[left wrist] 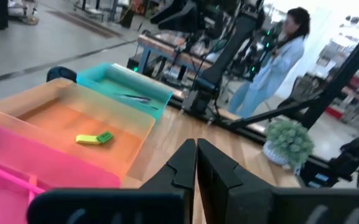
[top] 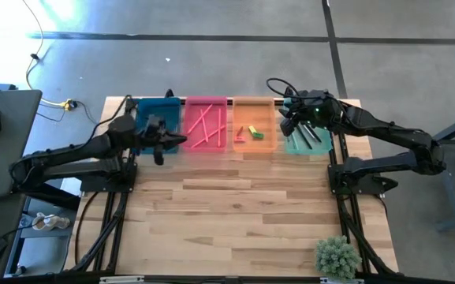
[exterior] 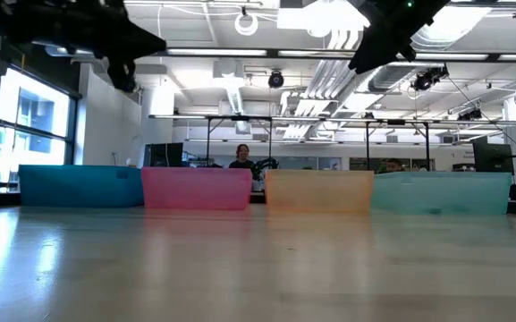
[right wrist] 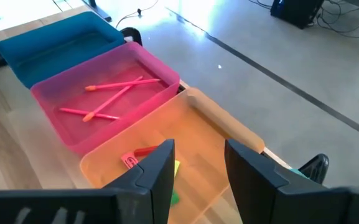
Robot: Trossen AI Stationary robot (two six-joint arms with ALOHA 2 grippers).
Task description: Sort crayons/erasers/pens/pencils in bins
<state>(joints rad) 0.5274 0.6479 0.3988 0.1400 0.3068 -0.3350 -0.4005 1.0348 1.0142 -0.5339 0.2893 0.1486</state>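
Four bins stand in a row along the table's far edge: teal-blue, pink-red, orange and mint-green. Pink pencils lie crossed in the pink-red bin. A yellow and a green eraser and a red one lie in the orange bin. Dark pens lie in the mint-green bin. No crayons are in view. My left gripper is shut and holds nothing, above the near edges of the teal-blue and pink-red bins. My right gripper is open, above the orange bin.
The near half of the wooden table is bare boards. A small green plant stands at the near right corner. A person stands in the room beyond the table. My left arm covers part of the teal-blue bin.
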